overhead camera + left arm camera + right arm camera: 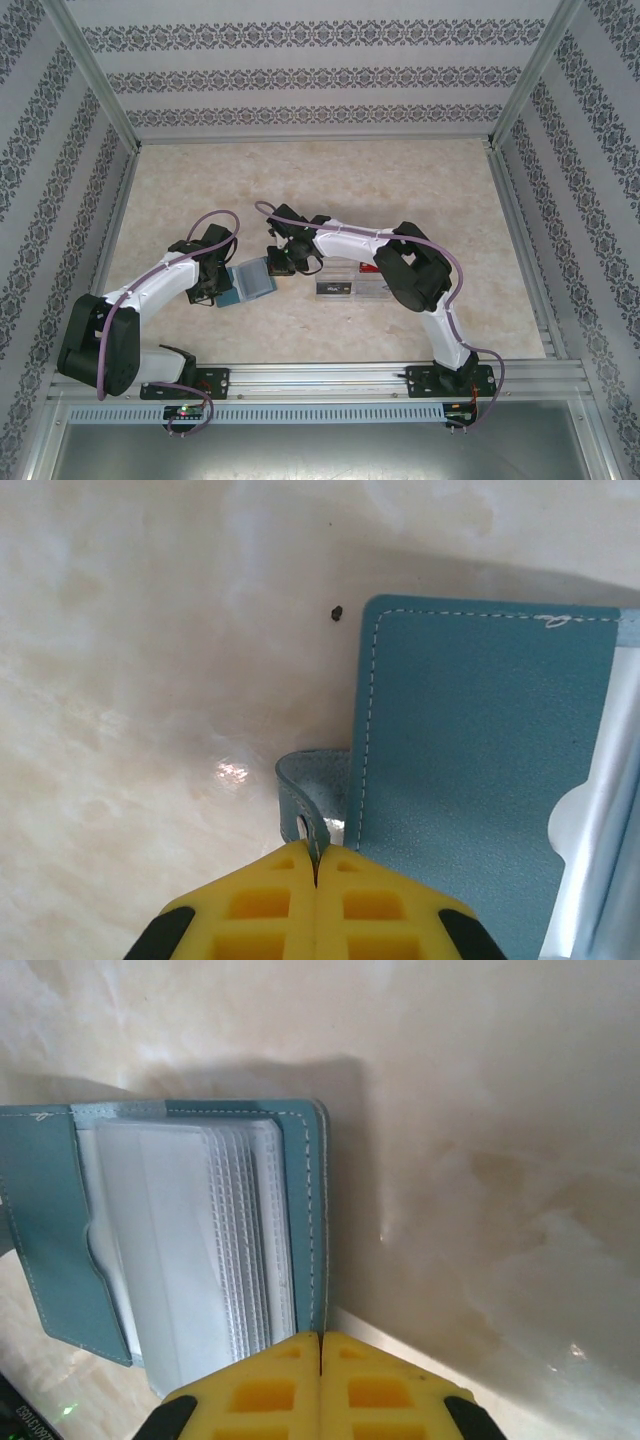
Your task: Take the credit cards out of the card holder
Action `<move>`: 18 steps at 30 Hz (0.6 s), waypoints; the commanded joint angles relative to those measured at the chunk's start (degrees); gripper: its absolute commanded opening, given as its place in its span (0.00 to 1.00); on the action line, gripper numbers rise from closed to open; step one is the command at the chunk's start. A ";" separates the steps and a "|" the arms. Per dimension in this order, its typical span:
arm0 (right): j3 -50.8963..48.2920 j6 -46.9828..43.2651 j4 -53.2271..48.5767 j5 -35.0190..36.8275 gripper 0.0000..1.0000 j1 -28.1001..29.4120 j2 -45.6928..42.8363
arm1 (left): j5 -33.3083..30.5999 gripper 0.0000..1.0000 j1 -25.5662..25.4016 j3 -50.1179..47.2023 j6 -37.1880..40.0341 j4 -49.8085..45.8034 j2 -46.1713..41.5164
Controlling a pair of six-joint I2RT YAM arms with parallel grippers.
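The teal card holder lies open between the two arms, its pale inner face up. My left gripper is shut on the holder's small teal closing strap, beside the cover. My right gripper is shut on the edge of the opposite cover. A stack of clear sleeves fans out inside; whether pale credit cards sit in them I cannot tell. From above, the left gripper is at the holder's left end and the right gripper at its upper right corner.
A clear plastic compartmented box holding dark and red items lies on the table under the right arm's forearm. Metal frame rails and patterned walls close in the marbled tabletop. A dark speck lies near the holder.
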 commanded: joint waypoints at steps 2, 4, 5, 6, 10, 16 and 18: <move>-1.61 0.10 2.32 -0.94 0.00 -0.30 -3.47 | 1.21 0.00 0.58 -0.68 0.95 0.60 0.42; -1.79 -0.06 2.67 -1.07 0.00 -0.26 -5.14 | 1.60 0.00 0.54 -0.77 1.07 1.08 0.51; -1.88 -0.31 2.76 -0.94 0.00 -0.17 -6.04 | 1.77 0.00 0.54 -0.86 1.08 1.34 0.49; -1.96 -0.68 2.69 -0.76 0.00 -0.08 -6.80 | 1.92 0.00 0.54 -0.97 1.03 1.62 0.49; -1.63 -1.08 2.62 -1.89 0.00 0.22 -8.63 | 2.44 0.00 0.56 -1.19 1.06 2.50 0.81; 0.80 -2.55 1.62 -4.40 0.00 1.44 -8.55 | 4.19 0.00 0.54 -1.34 1.29 4.29 1.85; 2.07 -2.91 1.76 -6.03 0.00 1.98 -7.48 | 4.94 0.00 0.59 -1.40 1.31 4.84 2.17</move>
